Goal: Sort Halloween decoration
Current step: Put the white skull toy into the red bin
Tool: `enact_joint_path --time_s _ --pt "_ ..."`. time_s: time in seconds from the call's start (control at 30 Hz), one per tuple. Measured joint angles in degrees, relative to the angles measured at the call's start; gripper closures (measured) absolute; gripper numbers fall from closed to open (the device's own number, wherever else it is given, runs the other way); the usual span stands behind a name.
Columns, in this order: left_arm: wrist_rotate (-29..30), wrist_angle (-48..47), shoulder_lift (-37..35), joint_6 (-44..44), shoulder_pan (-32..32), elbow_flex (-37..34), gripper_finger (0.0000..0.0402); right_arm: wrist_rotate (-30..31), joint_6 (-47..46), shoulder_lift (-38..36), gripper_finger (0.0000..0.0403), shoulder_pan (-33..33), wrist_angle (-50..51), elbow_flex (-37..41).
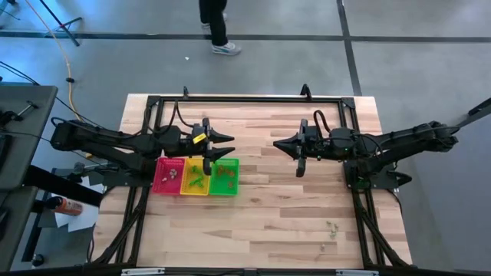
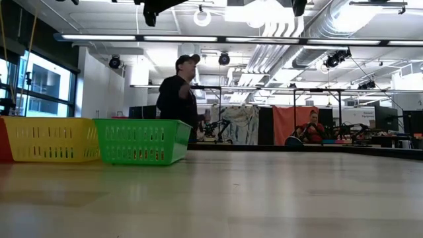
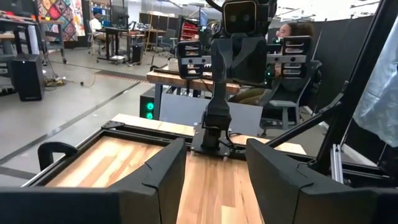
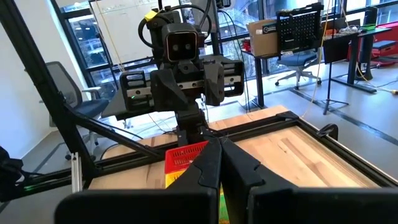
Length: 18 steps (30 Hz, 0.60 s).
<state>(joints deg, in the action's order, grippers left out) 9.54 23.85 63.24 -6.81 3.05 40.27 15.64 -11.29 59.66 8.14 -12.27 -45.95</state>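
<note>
Light wood table (image 1: 261,222) on grey floor; cluttered bench far left, person (image 1: 217,27) at top edge. Red tray (image 1: 169,175), yellow tray (image 1: 194,176), green tray (image 1: 224,176) in row left of centre, Halloween decoration (image 1: 198,178) bits inside; a few more lower right. Left gripper (image 1: 229,146) above trays, fingers apart, nothing held. Right gripper (image 1: 278,142) centre-right, fingers pressed together, nothing held.

Beside my wooden table (image 1: 261,222) stood a person (image 2: 177,99), while on it the red tray (image 1: 169,175), yellow tray (image 1: 195,177) and green tray (image 1: 224,176) sat touching in a row.
</note>
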Motion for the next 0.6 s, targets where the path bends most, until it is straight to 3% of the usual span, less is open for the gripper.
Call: enact_joint_path --time_s 0.43,0.6 --pt "0.03 -0.02 0.0 -0.01 0.0 0.0 0.0243 -0.07 -0.78 0.0 0.0402 0.0 0.0 -0.02" --pt "0.04 -0.04 -0.02 0.0 0.0 0.0 0.0243 -9.11 -6.33 0.61 0.0402 0.2 6.78 -3.34"
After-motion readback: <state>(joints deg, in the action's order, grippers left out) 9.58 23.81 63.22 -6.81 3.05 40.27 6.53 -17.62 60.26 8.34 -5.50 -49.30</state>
